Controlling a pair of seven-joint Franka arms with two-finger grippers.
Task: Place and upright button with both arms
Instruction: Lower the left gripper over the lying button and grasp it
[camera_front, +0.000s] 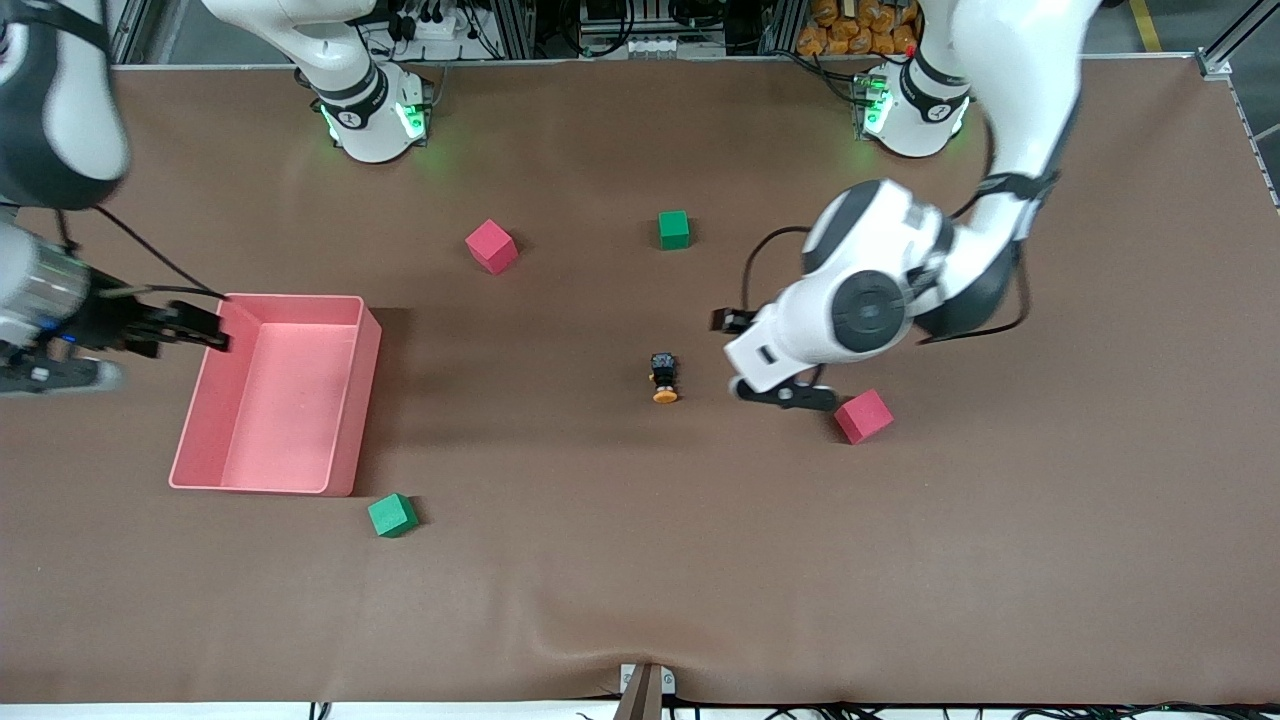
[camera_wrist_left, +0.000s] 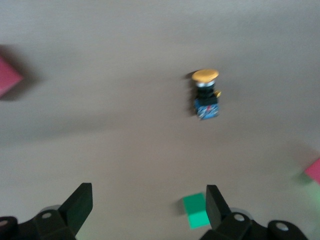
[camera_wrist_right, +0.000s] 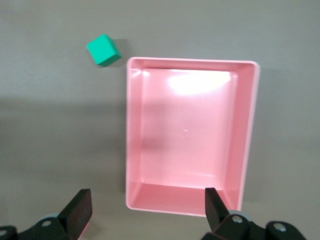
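The button (camera_front: 664, 378) lies on its side in the middle of the brown table, its orange cap pointing toward the front camera. It shows in the left wrist view as the button (camera_wrist_left: 205, 95), with a black and blue body. My left gripper (camera_front: 762, 358) hangs open and empty over the table, beside the button toward the left arm's end. In its own wrist view the left gripper (camera_wrist_left: 149, 205) has its jaws wide apart, short of the button. My right gripper (camera_front: 205, 332) is open and empty over the edge of the pink bin (camera_front: 365, 400); it also appears as the right gripper (camera_wrist_right: 148, 207).
On the table are a red cube (camera_front: 491, 246), a green cube (camera_front: 674, 229), a red cube (camera_front: 863, 415) close to the left gripper, and a green cube (camera_front: 392, 515) by the bin's corner. The pink bin (camera_wrist_right: 250, 125) holds nothing.
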